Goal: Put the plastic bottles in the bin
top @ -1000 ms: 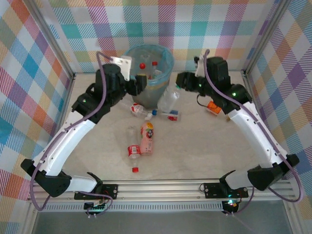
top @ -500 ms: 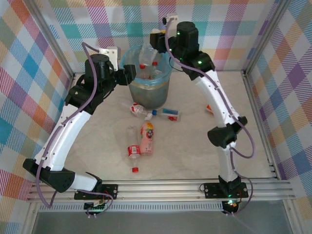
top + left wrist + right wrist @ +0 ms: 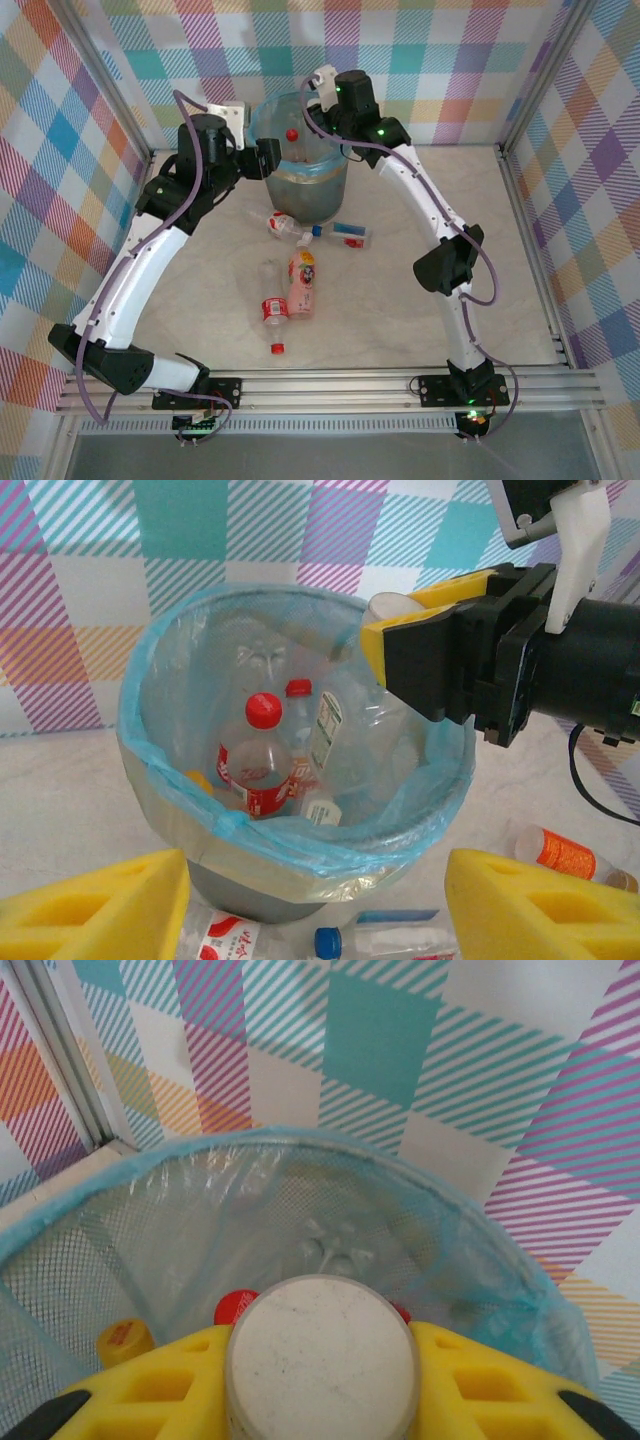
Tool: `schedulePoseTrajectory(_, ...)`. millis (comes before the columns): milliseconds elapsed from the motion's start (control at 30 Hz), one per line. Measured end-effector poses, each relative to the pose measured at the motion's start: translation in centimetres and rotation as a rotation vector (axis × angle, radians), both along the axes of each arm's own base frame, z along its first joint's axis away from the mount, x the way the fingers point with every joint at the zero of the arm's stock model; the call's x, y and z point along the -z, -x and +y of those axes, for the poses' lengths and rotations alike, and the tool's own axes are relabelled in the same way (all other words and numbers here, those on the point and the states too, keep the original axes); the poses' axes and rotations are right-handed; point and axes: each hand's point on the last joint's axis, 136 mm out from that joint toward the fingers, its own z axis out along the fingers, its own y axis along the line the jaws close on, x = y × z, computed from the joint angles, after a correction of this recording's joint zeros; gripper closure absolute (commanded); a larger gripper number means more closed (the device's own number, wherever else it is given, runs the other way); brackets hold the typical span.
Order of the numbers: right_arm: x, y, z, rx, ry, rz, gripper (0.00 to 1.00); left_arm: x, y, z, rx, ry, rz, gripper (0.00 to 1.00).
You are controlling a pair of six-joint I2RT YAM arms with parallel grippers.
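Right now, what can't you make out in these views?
Held bottle: label hidden, right wrist view, its own cap faces the camera.
Bin contents: full count unclear, left wrist view; folds of the bag and the right jaws cover part.
Blue-capped bottle: partly cut off by the bottom edge, left wrist view.
Pink bottle: label too small to read, top view.

Right hand [image 3: 398, 620] and its bottle [image 3: 320, 1355] crowd the bin's [image 3: 140, 750] far-right rim; left of the mouth is open. Loose bottles [image 3: 302, 283] clutter the surface [image 3: 520, 220] in front.
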Motion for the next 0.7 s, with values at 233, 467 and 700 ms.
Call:
schedulePoseTrajectory(233,3.9,-0.8,1.0,-0.033,0.051,0.055,0.74,1.1,-0.4,-0.1,0.002,-0.009,0.024,0.32)
schedulePoseTrajectory(467,4.9,-1.4,1.7,-0.063,0.052,0.045,0.72,1.5,-0.7,-0.3,0.003,-0.013,0.035,0.32)
schedulePoseTrajectory(700,5.3,-2.4,1.7,-0.082,0.013,0.034,0.70,2.2,-1.0,-0.1,-0.001,-0.018,0.049,0.32)
